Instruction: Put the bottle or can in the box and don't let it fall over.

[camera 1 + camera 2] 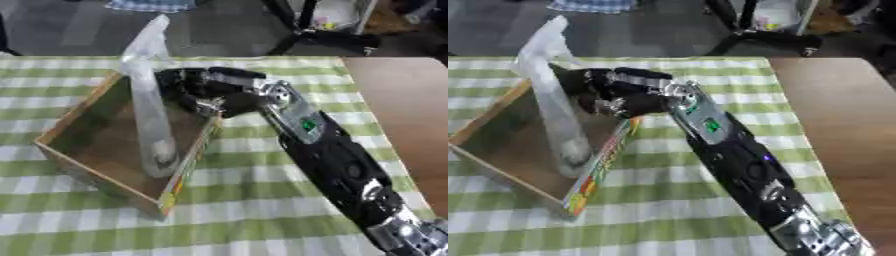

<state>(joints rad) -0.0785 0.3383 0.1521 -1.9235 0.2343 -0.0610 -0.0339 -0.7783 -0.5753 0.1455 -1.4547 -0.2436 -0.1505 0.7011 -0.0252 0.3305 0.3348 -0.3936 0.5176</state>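
1. Green-and-white checked cloth (262, 210) is covering the table; bare brown wood (407, 120) is showing on the right side.
2. Open wooden box (83, 127) is sitting askew on the cloth, w/ a colourful printed front wall.
3. Clear plastic bottle (150, 110) is standing inside the box, base on the floor, top poking well above the rim.
4. Right hand (610, 92) is reaching over the box's right wall, fingers open beside the bottle's upper-mid part.
5. Left hand isn't showing.
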